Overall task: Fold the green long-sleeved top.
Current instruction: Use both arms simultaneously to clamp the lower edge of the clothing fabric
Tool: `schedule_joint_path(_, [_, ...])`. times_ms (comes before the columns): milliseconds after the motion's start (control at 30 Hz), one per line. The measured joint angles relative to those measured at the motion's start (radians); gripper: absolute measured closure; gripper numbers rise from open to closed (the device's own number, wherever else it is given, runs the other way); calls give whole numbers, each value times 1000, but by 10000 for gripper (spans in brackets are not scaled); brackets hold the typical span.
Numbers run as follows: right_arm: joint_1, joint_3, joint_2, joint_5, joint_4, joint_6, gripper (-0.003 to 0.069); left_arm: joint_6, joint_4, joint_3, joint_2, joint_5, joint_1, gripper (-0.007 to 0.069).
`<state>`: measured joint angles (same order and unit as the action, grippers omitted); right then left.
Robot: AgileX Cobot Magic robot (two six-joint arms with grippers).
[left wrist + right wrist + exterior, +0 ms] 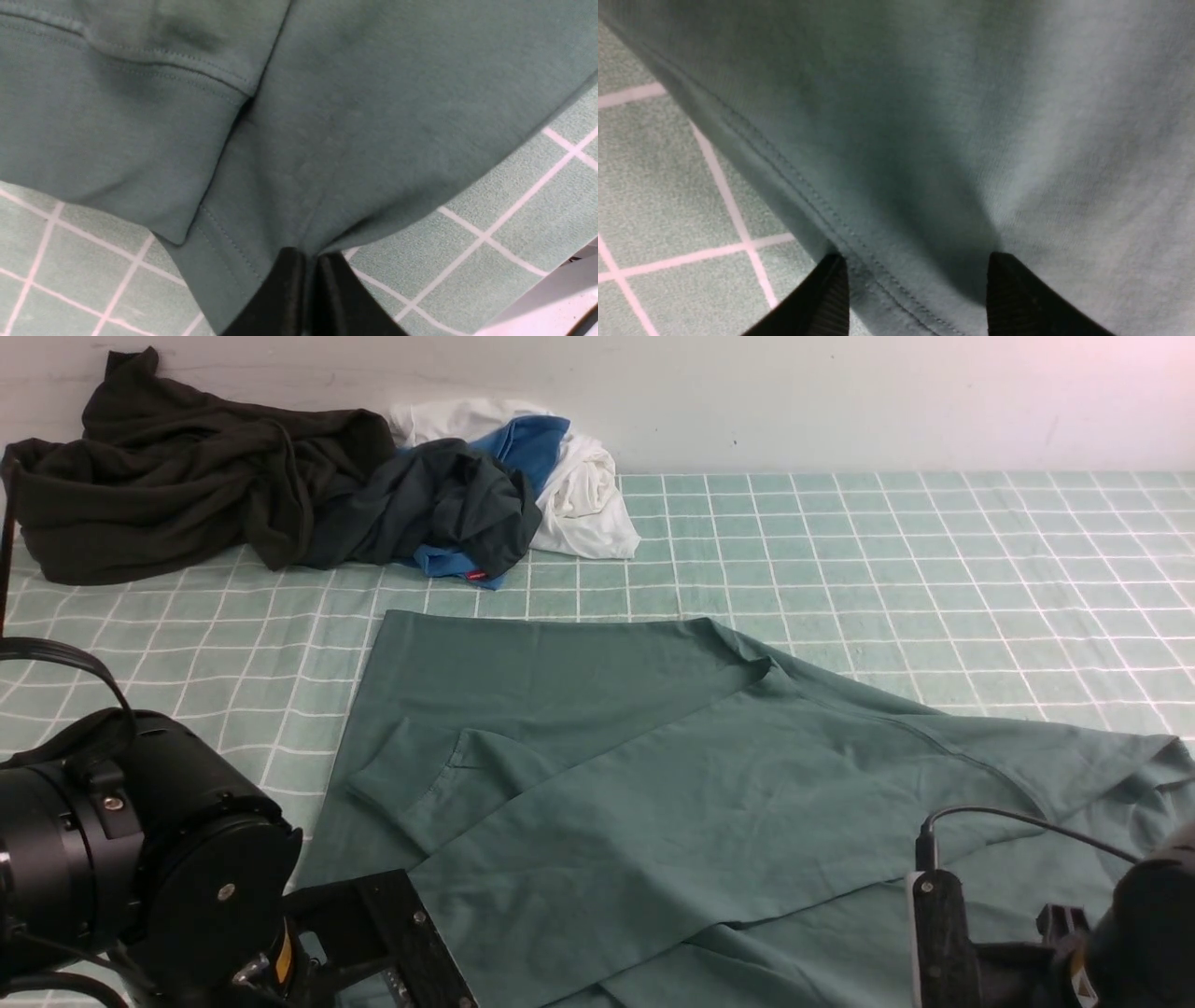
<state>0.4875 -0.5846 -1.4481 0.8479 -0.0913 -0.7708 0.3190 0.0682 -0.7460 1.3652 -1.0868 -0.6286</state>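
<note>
The green long-sleeved top [653, 775] lies spread on the checked cloth, one sleeve folded across its body. No chest print shows. My left gripper [310, 259] is shut, pinching the top's fabric [327, 116] near a stitched hem at the near left edge. My right gripper [917, 266] is open, its two fingers standing either side of a stitched edge of the top [924, 140] at the near right. In the front view only the arms' bodies show, the left one [140, 859] and the right one [1055, 943]; their fingers are hidden.
A pale green checked cloth [887, 551] covers the table. A pile of other clothes sits at the back left: a very dark olive garment [187, 476], a dark navy-grey one [448, 504], blue [527, 439] and white [588, 495] pieces. A white wall stands behind.
</note>
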Motion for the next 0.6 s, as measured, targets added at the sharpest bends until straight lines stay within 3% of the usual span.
schedule_joint_path(233, [1, 68, 38, -63, -22, 6, 302, 0, 0, 0, 0, 4, 0, 617])
schedule_joint_path(600, [1, 66, 72, -80, -41, 39, 636, 0, 0, 0, 0, 21, 0, 617])
